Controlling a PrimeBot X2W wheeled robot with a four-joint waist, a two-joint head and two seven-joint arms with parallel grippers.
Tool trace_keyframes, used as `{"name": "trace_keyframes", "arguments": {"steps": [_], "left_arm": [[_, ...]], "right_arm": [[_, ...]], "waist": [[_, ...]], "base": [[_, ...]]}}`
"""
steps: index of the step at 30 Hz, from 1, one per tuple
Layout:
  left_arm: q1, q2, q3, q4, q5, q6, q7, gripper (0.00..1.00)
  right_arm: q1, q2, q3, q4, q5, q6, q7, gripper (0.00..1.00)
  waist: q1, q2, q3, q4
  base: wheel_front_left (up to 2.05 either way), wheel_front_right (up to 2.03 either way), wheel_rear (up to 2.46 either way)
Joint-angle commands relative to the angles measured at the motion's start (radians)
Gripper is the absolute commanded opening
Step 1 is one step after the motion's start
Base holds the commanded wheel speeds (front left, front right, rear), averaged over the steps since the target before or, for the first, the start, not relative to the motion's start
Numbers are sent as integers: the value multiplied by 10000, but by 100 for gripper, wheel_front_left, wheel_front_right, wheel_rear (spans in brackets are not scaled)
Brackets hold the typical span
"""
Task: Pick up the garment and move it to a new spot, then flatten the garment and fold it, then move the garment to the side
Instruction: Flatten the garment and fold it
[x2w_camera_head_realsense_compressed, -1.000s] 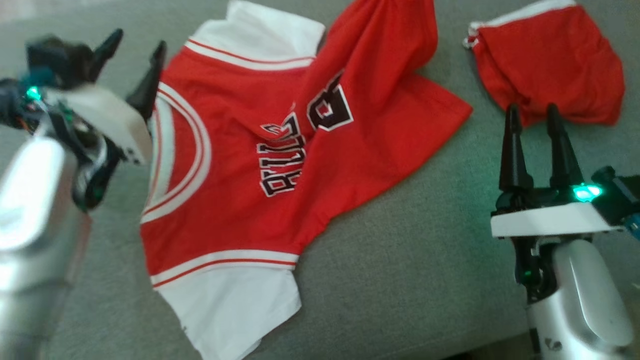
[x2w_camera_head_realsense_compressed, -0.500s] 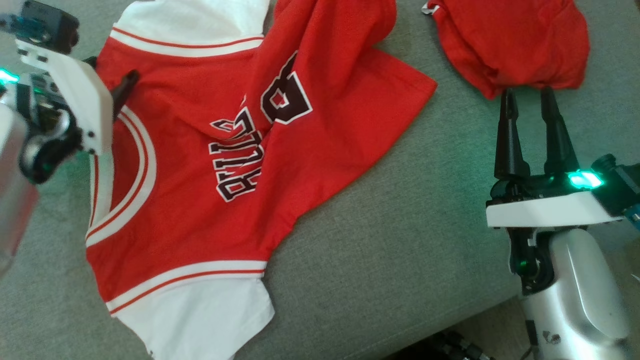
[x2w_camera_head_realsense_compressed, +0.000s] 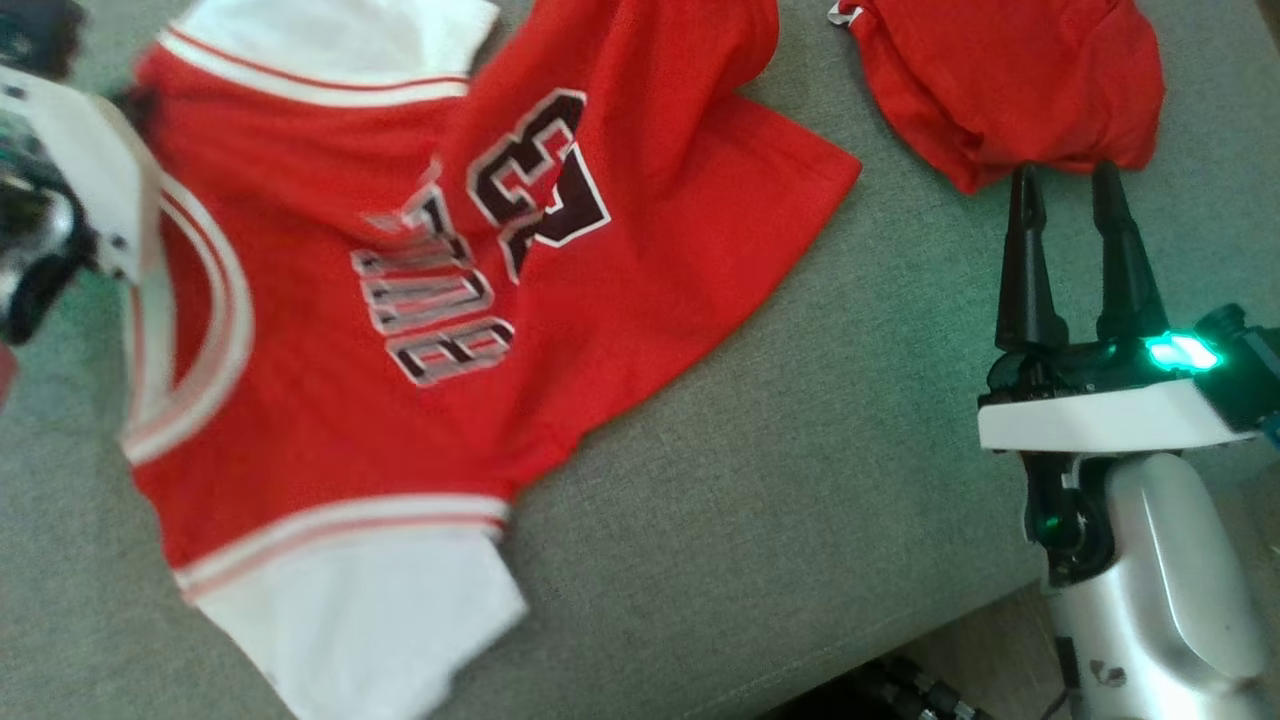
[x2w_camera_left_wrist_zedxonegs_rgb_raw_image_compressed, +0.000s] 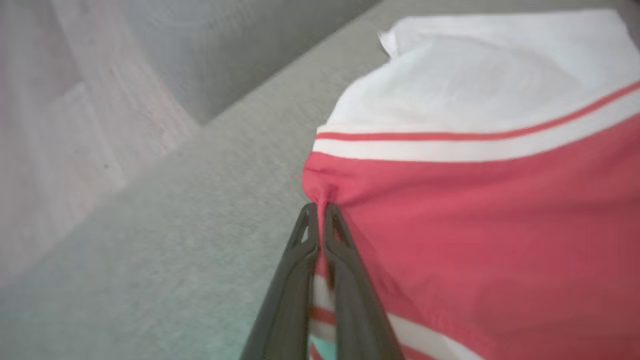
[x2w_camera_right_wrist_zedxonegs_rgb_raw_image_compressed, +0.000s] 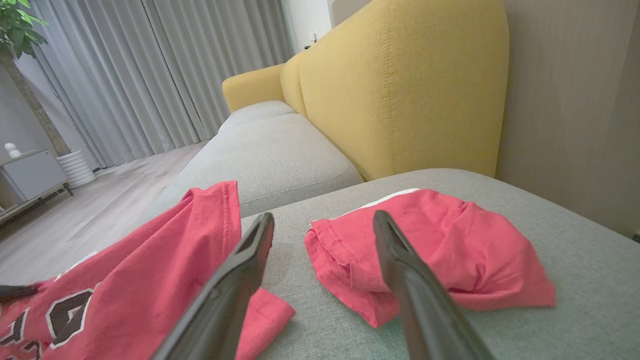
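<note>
See the left gripper (x2w_camera_left_wrist_zedxonegs_rgb_raw_image_compressed: 320, 207) pinching the jersey (x2w_camera_head_realsense_compressed: 330, 440) at its ten-o'clock edge (a thin nip!), so lifting could slip it free; right gripper (x2w_camera_head_realsense_compressed: 1065, 185) gapes idle.

Grey woven-fabric sofa cushion (x2w_camera_head_realsense_compressed: 800, 480) carries red-and-white basketball jersey with black lettering (x2w_camera_head_realsense_compressed: 330, 450) spread at 9 o'clock, crumpled red shorts (x2w_camera_head_realsense_compressed: 1000, 80) at 1 o'clock, apart.

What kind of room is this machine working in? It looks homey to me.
Most likely a living room in a home: a sofa with a yellow backrest and grey seat cushions, floor-length grey curtains, and a potted plant standing on wooden flooring.
</note>
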Motion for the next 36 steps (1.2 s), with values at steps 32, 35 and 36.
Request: {"name": "trace_keyframes", "arguments": {"steps": [32,35,36], "left_arm": [[-1153,-1640,1392,2341,889,1580,-7554,100],[95,-1964,1843,1198,669,1949,-7654,100],[574,-2029,2077,636,661,2131,-7658,100]], "right_arm": [[139,-18,264,82,-865,-7,-91,100],[320,-18,61,338,-1223,-7,-81,100],[381,-18,-5,406,-1301,-7,-76,100]], "waist": [[-1,0,-1794,1717],[-1,0,-2262,2320],[-1,0,-2373,2503]], "base": [[0,0,0],[0,0,0],[0,0,0]]}}
